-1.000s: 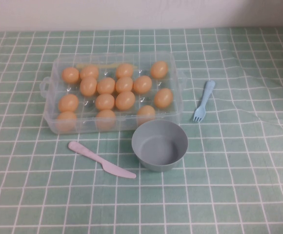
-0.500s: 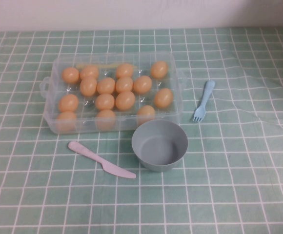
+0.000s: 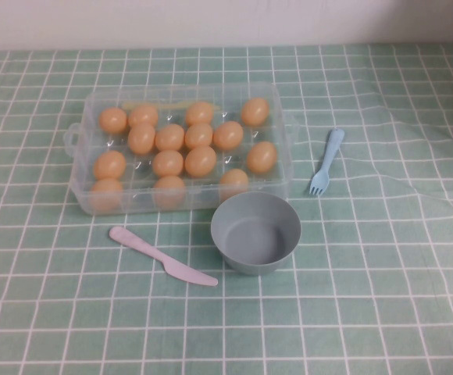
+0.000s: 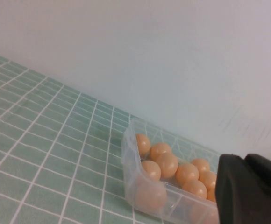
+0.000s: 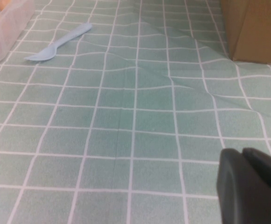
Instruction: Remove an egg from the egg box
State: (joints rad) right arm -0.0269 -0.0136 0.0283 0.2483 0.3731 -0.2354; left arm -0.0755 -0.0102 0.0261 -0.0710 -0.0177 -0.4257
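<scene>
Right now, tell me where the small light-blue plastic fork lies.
In the high view, the light-blue plastic fork lies on the green checked cloth, right of the clear plastic egg box and up-right of the round grey-blue bowl.

No text, label, brand, number or sign can be read anywhere. The egg box (image 3: 181, 148), bowl (image 3: 255, 232), knife (image 3: 162, 255) and fork (image 3: 326, 161) are unmarked. The checked cloth (image 3: 383, 297) carries only plain white grid lines.

Orange-tan eggs (image 3: 200, 161) filling clear egg box (image 3: 82, 181)
</scene>
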